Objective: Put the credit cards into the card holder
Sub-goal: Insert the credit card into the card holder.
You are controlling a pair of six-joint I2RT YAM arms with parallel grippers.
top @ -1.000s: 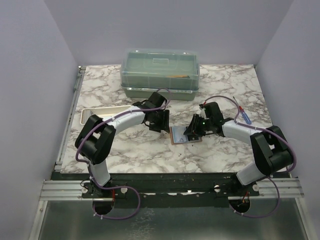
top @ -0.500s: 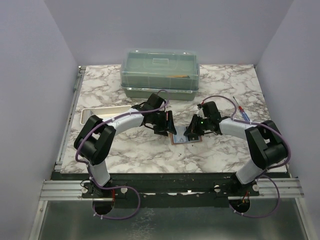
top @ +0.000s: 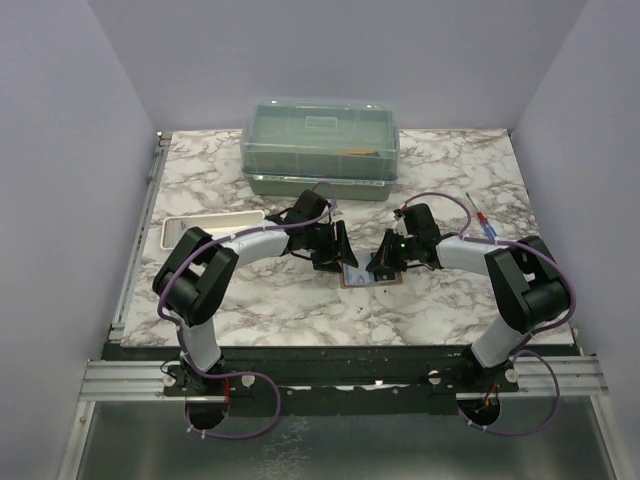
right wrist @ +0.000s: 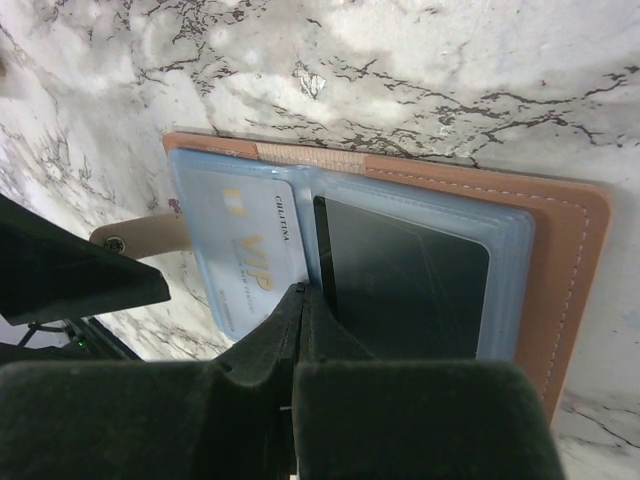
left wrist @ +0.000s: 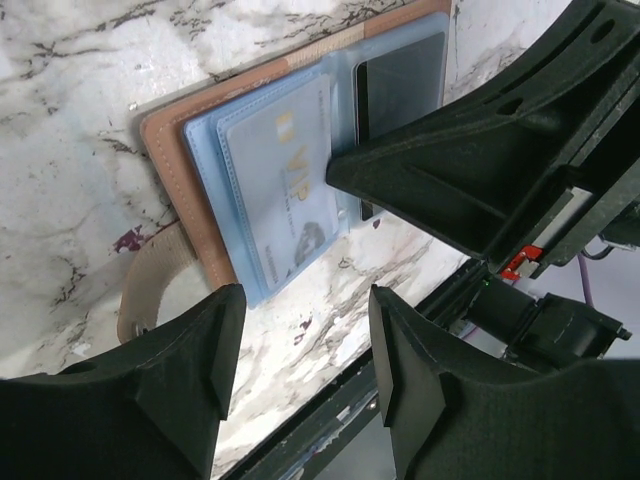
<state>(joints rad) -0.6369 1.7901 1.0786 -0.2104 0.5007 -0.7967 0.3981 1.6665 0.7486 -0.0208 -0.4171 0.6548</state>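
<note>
The left gripper (left wrist: pixel 300 335), fingers spread, hangs over the open wallet (left wrist: pixel 165 150); the right gripper (right wrist: pixel 300 295), fingers clenched together, touches its middle beside the dark card (right wrist: pixel 400 270). A green box (top: pixel 320 140) stands well beyond.

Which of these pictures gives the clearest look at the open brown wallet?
The right wrist view: the wallet lies open and fills the frame, both inner pockets showing. In the left wrist view the right gripper covers part of it. From the top it's only a small brown patch.
</note>
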